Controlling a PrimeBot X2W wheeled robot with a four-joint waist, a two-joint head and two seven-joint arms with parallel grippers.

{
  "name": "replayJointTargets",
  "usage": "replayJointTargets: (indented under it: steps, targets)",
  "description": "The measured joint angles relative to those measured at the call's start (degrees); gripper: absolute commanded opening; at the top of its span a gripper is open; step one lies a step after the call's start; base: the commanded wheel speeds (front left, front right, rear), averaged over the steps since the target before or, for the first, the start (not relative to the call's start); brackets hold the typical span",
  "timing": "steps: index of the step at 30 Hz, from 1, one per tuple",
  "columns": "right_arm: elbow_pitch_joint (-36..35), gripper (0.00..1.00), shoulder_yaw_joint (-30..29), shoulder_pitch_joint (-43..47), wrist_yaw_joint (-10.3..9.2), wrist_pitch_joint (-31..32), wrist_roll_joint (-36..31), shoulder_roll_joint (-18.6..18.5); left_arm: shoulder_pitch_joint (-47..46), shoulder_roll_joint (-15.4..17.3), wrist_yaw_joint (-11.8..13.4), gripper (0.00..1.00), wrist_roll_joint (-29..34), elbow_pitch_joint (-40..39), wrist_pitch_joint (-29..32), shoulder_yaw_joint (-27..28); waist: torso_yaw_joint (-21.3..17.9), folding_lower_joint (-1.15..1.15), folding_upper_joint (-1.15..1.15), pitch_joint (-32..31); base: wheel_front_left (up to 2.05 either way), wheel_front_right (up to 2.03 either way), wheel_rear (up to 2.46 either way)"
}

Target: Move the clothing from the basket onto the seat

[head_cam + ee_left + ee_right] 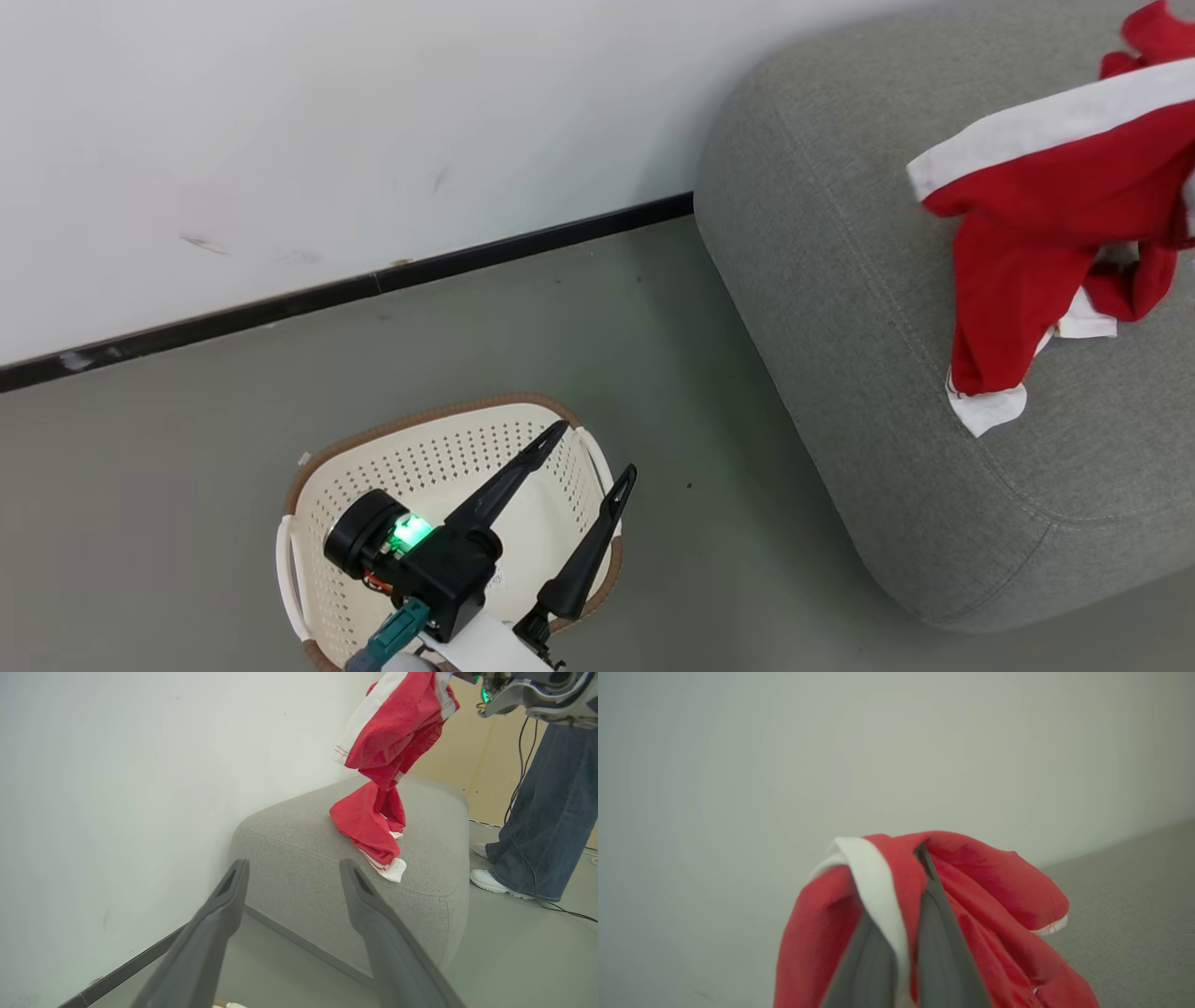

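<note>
My right gripper (906,872) is shut on the clothing (994,882), a red garment with a white stripe folded over its fingers. In the head view the clothing (1046,187) hangs above the seat (840,280), a grey sofa, and its white-edged lower end rests on the cushion. The left wrist view shows the clothing (392,732) dangling from high up, its tail lying on the seat (299,826). My left gripper (597,453) is open above the basket (373,437), whose cream floor shows bare with a sticker; its fingers (224,905) hold nothing.
A white wall with a black skirting (373,280) runs behind the basket and the sofa. Grey floor (709,448) lies between them. A person's legs (546,812) in blue jeans and white shoes stand beyond the sofa, with cables (574,914) on the floor.
</note>
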Motion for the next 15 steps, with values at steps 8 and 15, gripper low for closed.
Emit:
replayJointTargets:
  steps: [8, 15]
  targets:
    - [4.8, 0.00, -3.9, -6.0, 0.00, 1.5, -1.1, -2.1, -1.2, 1.5, 0.2, 1.00, 1.0, -2.0, 0.9, 0.4, 0.8, 0.00, 0.00, 2.9, 0.00, 0.00, 0.00]
    - [7.9, 0.00, -7.3, -10.4, 0.00, 1.5, -2.6, -4.2, -2.4, 2.0, 0.2, 1.00, 1.7, -4.3, 2.0, 0.4, 1.8, 0.00, 0.00, 5.4, 0.00, 0.00, 0.00]
